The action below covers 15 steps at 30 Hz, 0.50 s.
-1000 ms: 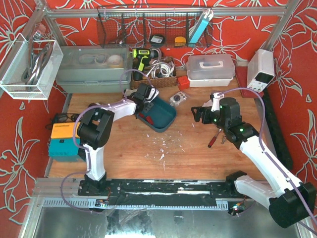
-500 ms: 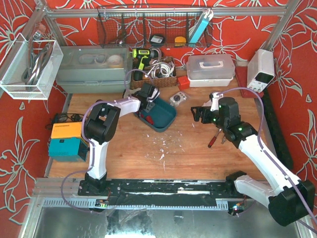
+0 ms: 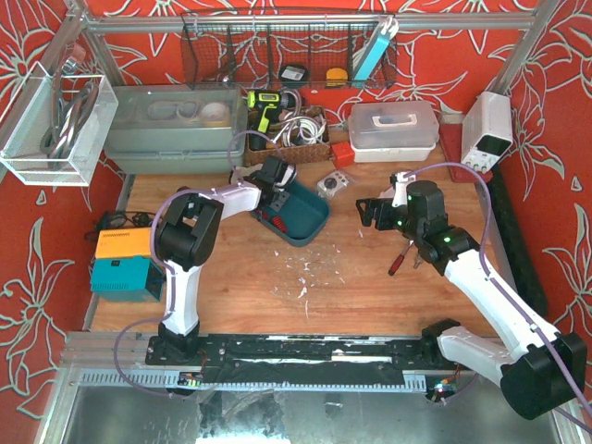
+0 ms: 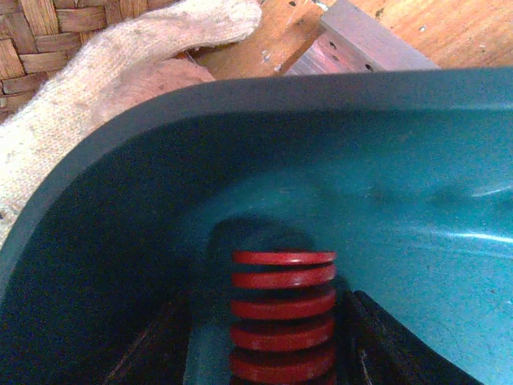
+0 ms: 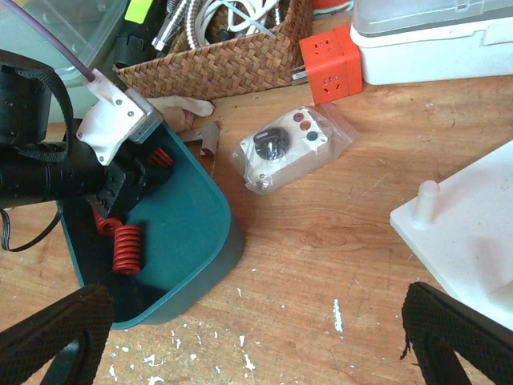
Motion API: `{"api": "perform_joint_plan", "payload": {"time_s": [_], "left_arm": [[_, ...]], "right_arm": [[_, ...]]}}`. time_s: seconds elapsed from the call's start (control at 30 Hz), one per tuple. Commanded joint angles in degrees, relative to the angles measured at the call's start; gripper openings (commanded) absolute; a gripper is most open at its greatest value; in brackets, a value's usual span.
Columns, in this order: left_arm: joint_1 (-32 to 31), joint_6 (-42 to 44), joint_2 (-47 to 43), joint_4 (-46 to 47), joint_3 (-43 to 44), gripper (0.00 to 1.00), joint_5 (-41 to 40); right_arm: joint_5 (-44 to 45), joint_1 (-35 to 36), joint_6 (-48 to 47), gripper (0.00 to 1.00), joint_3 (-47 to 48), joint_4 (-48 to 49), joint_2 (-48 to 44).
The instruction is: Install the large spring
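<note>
1. Spring placement: the large red coil spring point(image 4: 283, 317) sits in a rounded corner of the teal plastic bin point(image 4: 401, 184), directly between the dark fingers point(image 4: 385, 345) of the left hand point(image 4: 268, 361).
2. Left hand is partly open around the spring; whether the fingers press on its coils cannot be told.
3. Right hand point(image 5: 256, 337) hovers above the wooden counter point(image 5: 321, 241) near the bin, spread wide, holding nothing.
</note>
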Motion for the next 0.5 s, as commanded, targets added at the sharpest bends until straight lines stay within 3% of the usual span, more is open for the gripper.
{"api": "perform_joint_plan", "payload": {"time_s": [0.0, 0.2, 0.47], "left_arm": [[0.51, -1.18, 3.34, -5.16, -0.4, 0.53, -0.6], [0.59, -1.54, 3.28, -5.51, -0.63, 0.49, -0.5], [0.72, -2.57, 1.05, -5.3, -2.88, 0.3, 0.51]], "right_arm": [[1.44, 0.31, 0.12, 0.99, -0.53, 0.81, 0.08], [1.46, 0.27, 0.21, 0.99, -0.58, 0.81, -0.09], [1.7, 0.32, 0.12, 0.99, -0.64, 0.65, -0.19]]}}
